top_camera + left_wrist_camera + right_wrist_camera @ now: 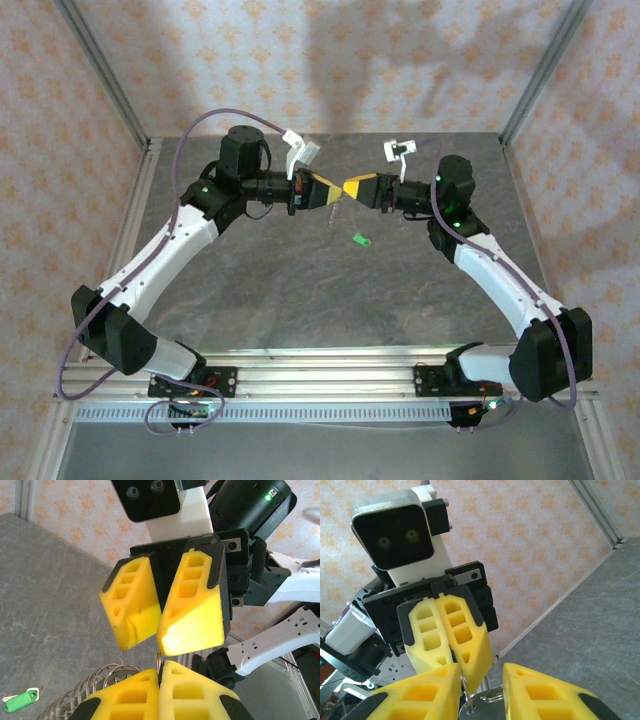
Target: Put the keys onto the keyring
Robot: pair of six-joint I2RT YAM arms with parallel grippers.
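Keyring (pixel 465 689), a thin wire, is pinched in the closed left gripper (pixel 337 192) above mid-table. The right gripper (pixel 348 187), narrowly parted, meets it around a metal key (pixel 486 698); whether it grips is unclear. Threading needs fine alignment.

No writing, number, brand mark or sign can be read in any of the views. The green tag (pixel 20 701) lying on the table (pixel 55 605) has a pale slip at one end, but it is too small and blurred to show any lettering.
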